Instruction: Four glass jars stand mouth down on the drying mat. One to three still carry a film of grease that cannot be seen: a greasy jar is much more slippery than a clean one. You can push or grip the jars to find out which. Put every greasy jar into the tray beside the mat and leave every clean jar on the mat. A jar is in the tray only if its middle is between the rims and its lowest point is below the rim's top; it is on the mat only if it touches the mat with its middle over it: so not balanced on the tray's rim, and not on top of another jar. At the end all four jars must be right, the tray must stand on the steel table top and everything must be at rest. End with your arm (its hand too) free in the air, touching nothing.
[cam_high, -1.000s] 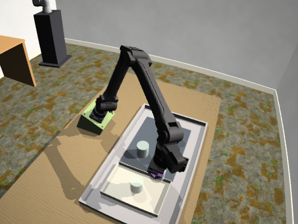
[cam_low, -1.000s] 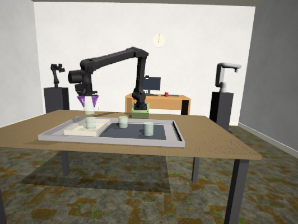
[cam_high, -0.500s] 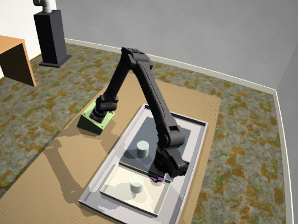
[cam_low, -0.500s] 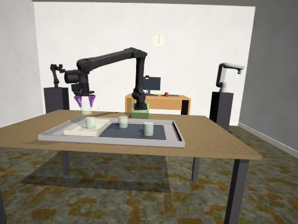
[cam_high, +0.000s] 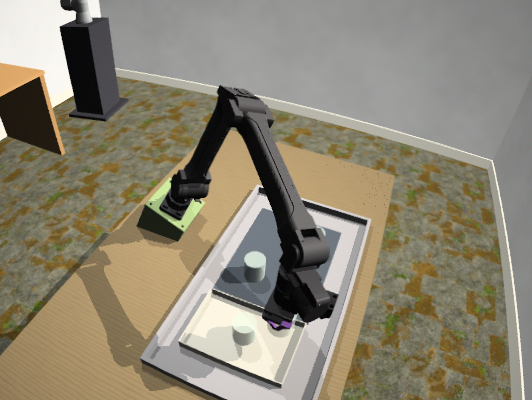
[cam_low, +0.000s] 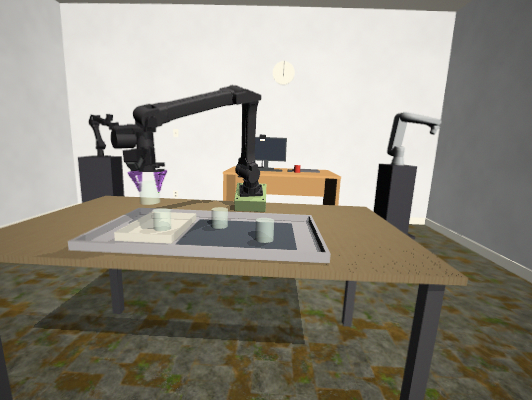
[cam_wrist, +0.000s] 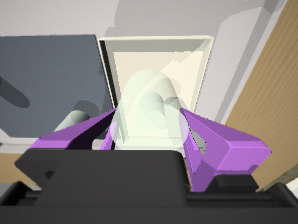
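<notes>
Gripper: fingers part-way open, shut on the carried jar; lower it slowly and level, since a greasy wall could slip.
Counter: carries tray and mat; nudge neither during the descent.
Mat: two jars stand here, the inner jar and the outer jar; their grease cannot be seen.
Tray: likely destination; aim for bare floor inside the rims, open the fingers only once the jar is supported, then lift straight up.
Tray jar: already inside; leave side room for the spreading fingers.
Carried jar: between the fingertips, in the air above the tray side.
</notes>
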